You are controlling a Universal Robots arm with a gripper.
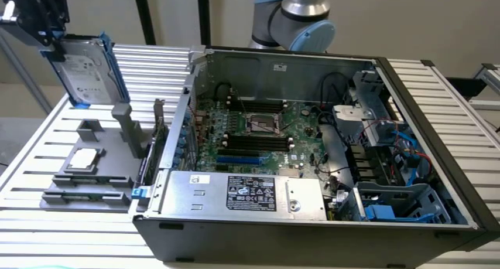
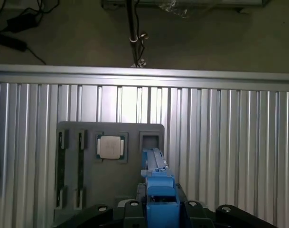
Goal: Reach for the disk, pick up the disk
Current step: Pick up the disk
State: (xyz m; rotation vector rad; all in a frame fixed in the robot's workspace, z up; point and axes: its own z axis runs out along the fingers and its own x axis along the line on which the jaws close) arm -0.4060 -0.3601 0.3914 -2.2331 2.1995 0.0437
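The gripper (image 1: 51,43) is clamped on the disk's (image 1: 88,70) upper end. The disk hangs tilted at the exterior view's far left, above the grey tray (image 1: 113,163) with its chip (image 1: 84,158).

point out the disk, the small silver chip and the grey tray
disk (image 1: 84,70): exterior view, on its white label
small silver chip (image 2: 109,147): wrist view, middle of its metal top
grey tray (image 2: 108,187): wrist view, bare flat part near the chip

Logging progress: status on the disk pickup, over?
Gripper shut on the disk, at its blue rail. Disk tilted, held above the grey fixture, beside the computer case. Nothing in the way.
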